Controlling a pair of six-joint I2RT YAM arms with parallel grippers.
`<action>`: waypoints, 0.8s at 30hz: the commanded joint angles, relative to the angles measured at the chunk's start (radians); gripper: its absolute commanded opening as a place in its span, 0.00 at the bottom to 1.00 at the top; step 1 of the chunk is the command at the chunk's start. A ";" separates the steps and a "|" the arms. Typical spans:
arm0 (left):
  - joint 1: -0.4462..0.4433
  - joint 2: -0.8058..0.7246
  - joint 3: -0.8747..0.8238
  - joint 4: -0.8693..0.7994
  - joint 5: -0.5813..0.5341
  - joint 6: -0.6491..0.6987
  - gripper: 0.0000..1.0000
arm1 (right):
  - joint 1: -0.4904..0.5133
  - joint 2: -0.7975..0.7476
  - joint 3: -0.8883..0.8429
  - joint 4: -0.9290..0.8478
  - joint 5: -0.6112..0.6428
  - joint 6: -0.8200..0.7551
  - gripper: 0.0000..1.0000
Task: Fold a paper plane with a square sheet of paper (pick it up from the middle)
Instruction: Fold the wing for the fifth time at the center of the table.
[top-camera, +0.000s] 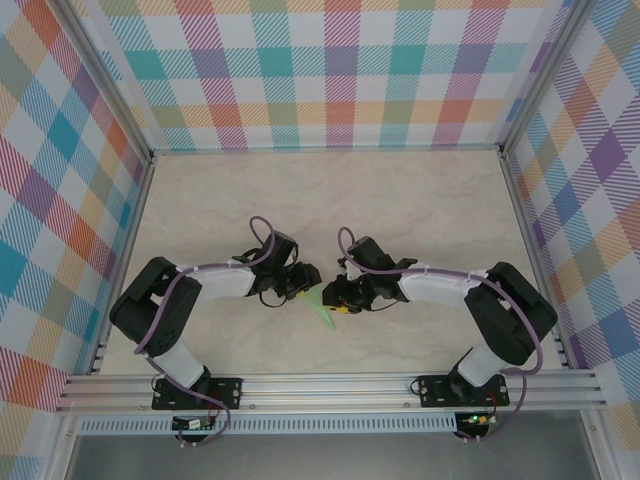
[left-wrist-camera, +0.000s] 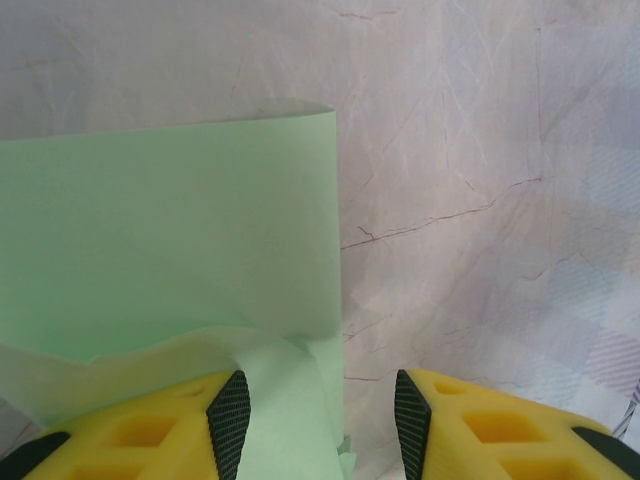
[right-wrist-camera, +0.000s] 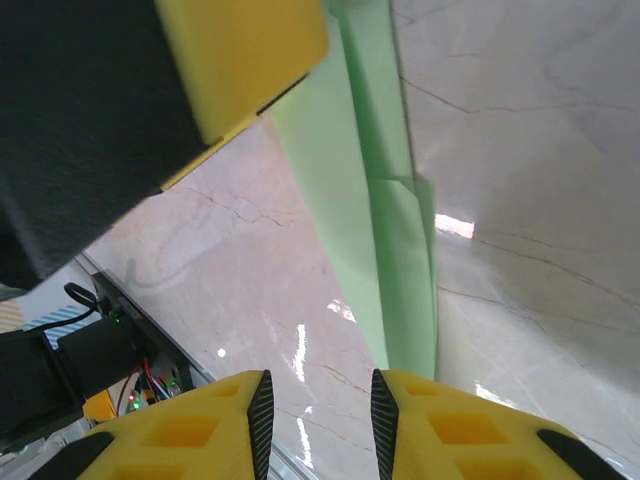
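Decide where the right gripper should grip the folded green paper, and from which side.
Probably the near end of the folded green paper, where overlapping layers make a stiffer strip. It lies just beside the right gripper, whose jaws stand apart, so sidestep and come in along its length.

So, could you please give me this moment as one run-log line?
paper: part-folded, narrow | left fingers: apart, paper between | right fingers: apart, nothing between, paper alongside
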 joint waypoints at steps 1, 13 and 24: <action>0.009 0.030 -0.003 -0.094 -0.043 0.020 0.46 | 0.009 0.054 0.032 -0.017 -0.010 0.007 0.34; 0.009 0.025 0.000 -0.104 -0.044 0.023 0.46 | 0.024 0.129 0.029 0.013 -0.035 0.016 0.10; 0.012 0.022 0.010 -0.128 -0.057 0.024 0.46 | 0.044 0.117 -0.076 -0.069 0.001 -0.038 0.12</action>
